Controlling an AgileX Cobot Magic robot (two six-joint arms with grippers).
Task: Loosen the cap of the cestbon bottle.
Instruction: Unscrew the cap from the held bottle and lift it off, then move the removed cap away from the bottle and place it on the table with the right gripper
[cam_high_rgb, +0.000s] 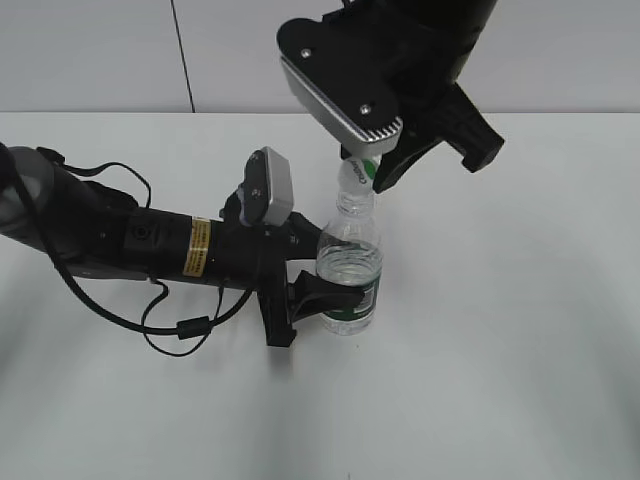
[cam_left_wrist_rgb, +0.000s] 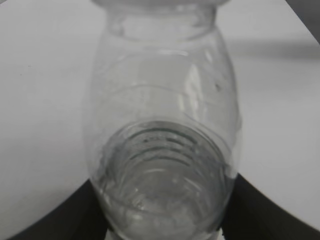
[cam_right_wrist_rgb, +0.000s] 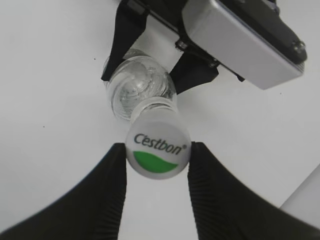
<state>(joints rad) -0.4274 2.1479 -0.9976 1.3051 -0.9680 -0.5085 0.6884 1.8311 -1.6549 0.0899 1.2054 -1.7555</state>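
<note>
my tools: black (cam_right_wrist_rgb: 157, 195)
cap (cam_right_wrist_rgb: 157, 153): white, green leaf shape, dark lettering
cestbon bottle (cam_high_rgb: 350, 262): clear, ribbed, dark green label
tabletop (cam_high_rgb: 520, 330): plain white
</note>
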